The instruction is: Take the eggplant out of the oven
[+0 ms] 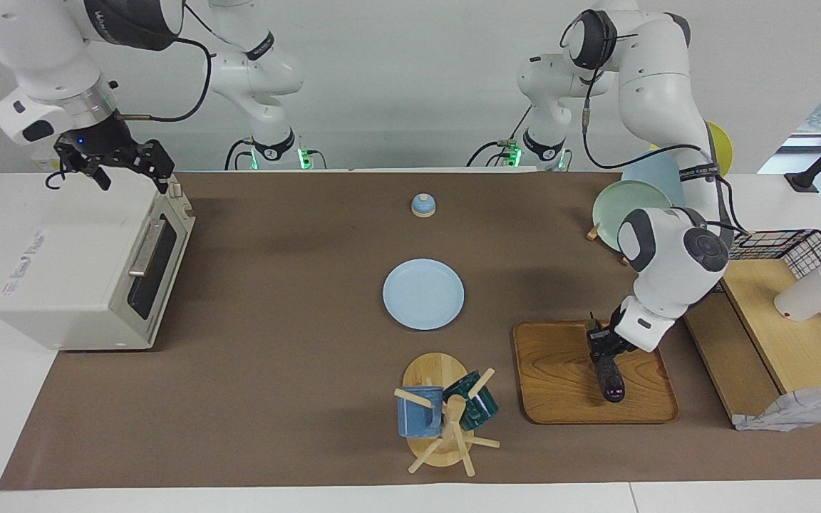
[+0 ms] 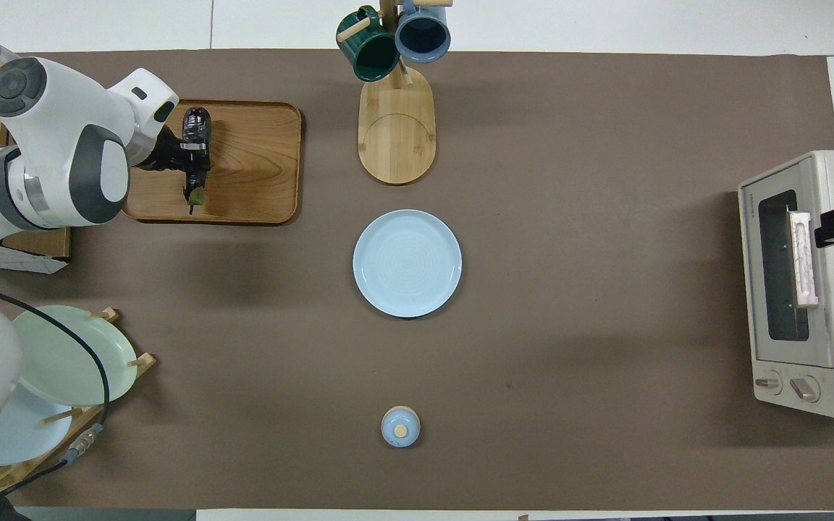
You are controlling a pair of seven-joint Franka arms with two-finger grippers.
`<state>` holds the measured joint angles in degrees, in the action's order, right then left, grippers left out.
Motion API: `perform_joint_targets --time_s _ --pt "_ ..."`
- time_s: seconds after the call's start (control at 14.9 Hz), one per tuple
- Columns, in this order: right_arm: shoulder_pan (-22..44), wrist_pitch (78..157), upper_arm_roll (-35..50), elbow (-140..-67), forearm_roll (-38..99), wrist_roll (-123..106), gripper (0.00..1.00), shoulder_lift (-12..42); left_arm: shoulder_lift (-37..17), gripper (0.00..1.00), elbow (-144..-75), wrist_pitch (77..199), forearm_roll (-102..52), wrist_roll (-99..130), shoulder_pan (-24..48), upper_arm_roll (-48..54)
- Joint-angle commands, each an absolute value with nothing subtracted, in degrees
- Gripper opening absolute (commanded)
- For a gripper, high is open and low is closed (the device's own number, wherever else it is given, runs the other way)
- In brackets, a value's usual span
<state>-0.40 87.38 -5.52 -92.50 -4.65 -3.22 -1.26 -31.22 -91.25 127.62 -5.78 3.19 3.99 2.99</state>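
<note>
Eggplant (image 1: 608,376) already out of oven (image 1: 90,267): left hand (image 1: 601,347) clamps it near the stem over the tray (image 1: 560,385), lower right of facing view, likely to set it down. Right hand (image 1: 122,165), upper left above shut oven, waits; grip open, empty.

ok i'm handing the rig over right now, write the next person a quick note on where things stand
Left gripper: down on the wooden tray at the left arm's end of the table, fingers around the eggplant.
Right gripper: waiting over the top of the oven, holding nothing.
Eggplant: already out of the oven, lying on the tray, stem tip pointing toward the robots.
Oven: door looks closed.
Done: eggplant taken out and brought to the tray.
Left: let go of the eggplant and lift the left arm away.
</note>
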Motion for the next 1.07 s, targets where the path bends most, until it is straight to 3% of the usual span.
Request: perform_joint_targets --time_s 0.0,0.74,1.0 --pt "-0.79 89.12 -5.71 -95.1 -2.9 -4.31 1.0 -2.46 -30.06 1.0 -90.71 127.36 -5.1 2.37 3.96 2.9" --pt "-0.44 88.15 -5.36 -94.83 -2.9 -4.31 1.0 -2.64 -4.15 1.0 -91.49 95.39 -4.92 6.06 3.08 -1.32" --pt "-0.44 88.15 -5.36 -94.83 -2.9 -4.31 1.0 -2.64 2.62 1.0 -98.85 92.72 -4.92 6.24 4.04 -1.32"
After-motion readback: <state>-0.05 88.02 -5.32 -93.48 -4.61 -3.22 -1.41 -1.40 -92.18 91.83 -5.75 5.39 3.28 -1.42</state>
